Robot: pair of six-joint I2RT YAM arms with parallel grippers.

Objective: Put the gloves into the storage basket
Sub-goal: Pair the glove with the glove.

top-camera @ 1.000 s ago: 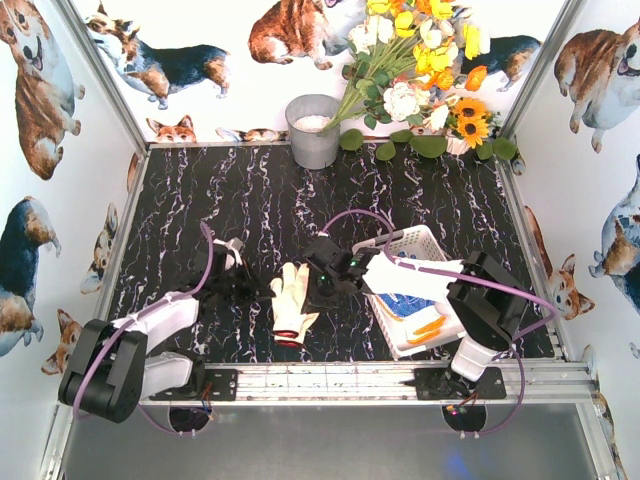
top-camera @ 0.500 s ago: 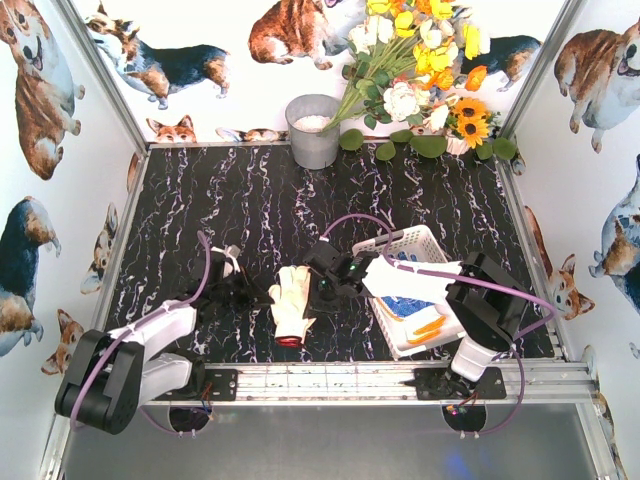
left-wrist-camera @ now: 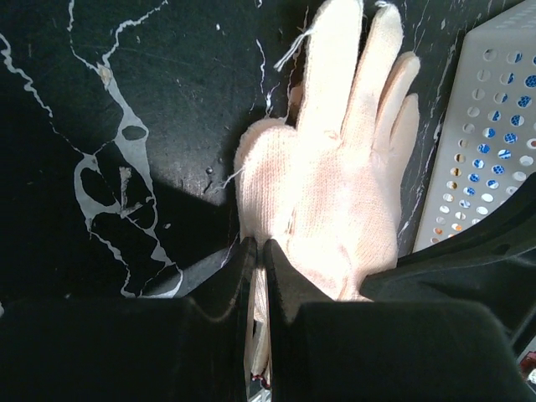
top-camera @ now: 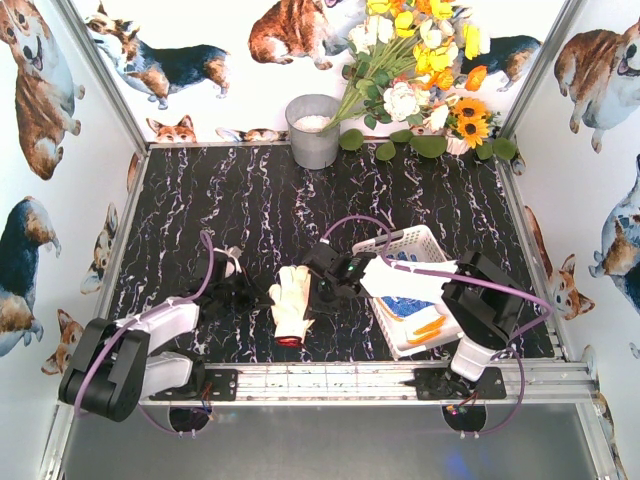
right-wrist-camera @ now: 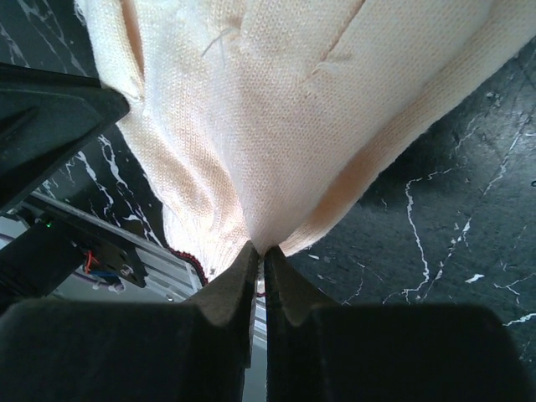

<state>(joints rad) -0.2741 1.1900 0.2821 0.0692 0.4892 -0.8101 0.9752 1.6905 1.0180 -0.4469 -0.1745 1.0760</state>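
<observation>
A cream knit glove (top-camera: 292,298) with a dark red cuff edge lies left of the white perforated storage basket (top-camera: 418,240), between my two grippers. My left gripper (top-camera: 262,297) is shut on the glove's left edge; in the left wrist view the jaws (left-wrist-camera: 258,251) pinch the fabric of the glove (left-wrist-camera: 335,184), and the basket (left-wrist-camera: 494,142) is at the right. My right gripper (top-camera: 318,296) is shut on the glove's right edge; in the right wrist view (right-wrist-camera: 260,253) the glove (right-wrist-camera: 285,100) fills the top. The basket holds a blue-dotted glove (top-camera: 405,305) and a yellow glove with an orange cuff (top-camera: 432,328).
A grey metal bucket (top-camera: 313,130) stands at the back wall, with a bunch of flowers (top-camera: 420,70) to its right. An aluminium rail (top-camera: 330,380) runs along the table's front edge, just below the glove's cuff. Side walls close in the table.
My left arm has shifted slightly and its gripper has moved a little closer to the glove. The right gripper has edged slightly toward the front. The glove has barely moved.
</observation>
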